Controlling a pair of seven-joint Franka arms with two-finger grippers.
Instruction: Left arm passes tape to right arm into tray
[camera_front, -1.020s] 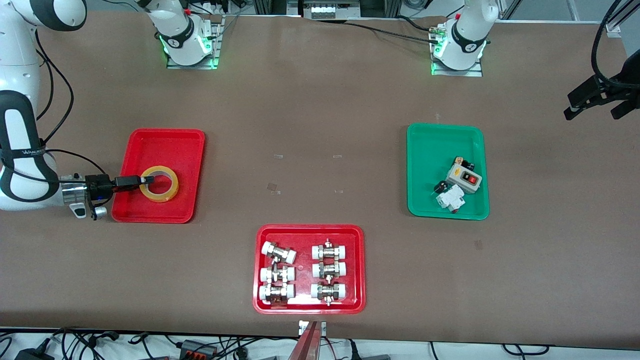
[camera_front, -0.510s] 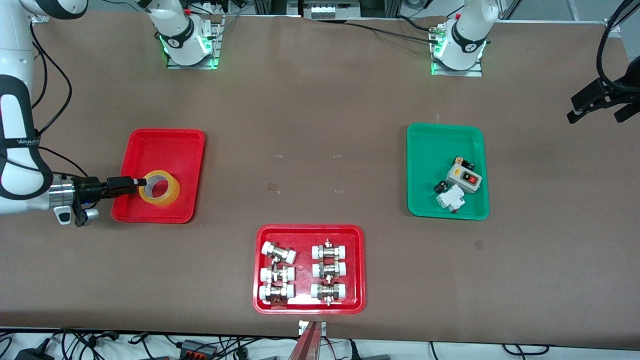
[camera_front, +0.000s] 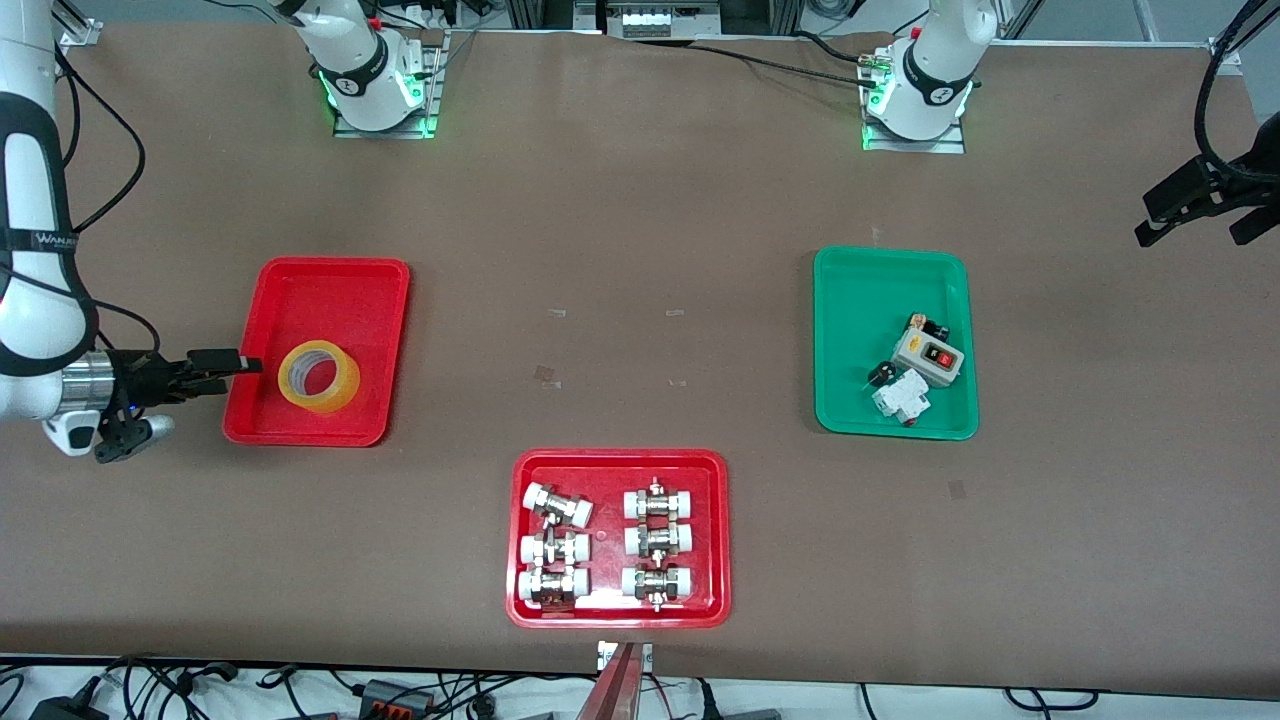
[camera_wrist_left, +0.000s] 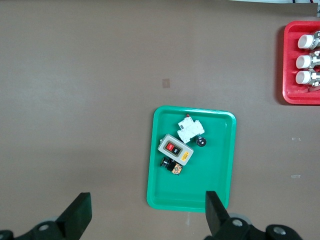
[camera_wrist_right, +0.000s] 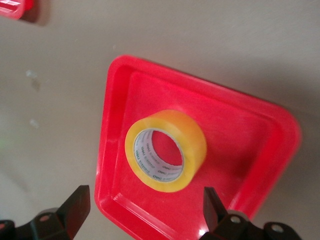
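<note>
Right gripper (camera_front: 240, 362), jaws released and holding nothing, over the rim of the tray (camera_front: 330, 285) at the right arm's end. Just past its fingertips, the tape (camera_front: 318, 376) lies flat in the tray. Left gripper (camera_front: 1195, 205), jaws spread, waits over bare brown table (camera_front: 640, 250) beside the green tray (camera_front: 860, 290). Cables run along the table's edges.

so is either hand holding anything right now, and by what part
Nothing is held. The right hand is open over the edge of the tray, clear of the tape lying in it. The left hand is open, empty.
</note>
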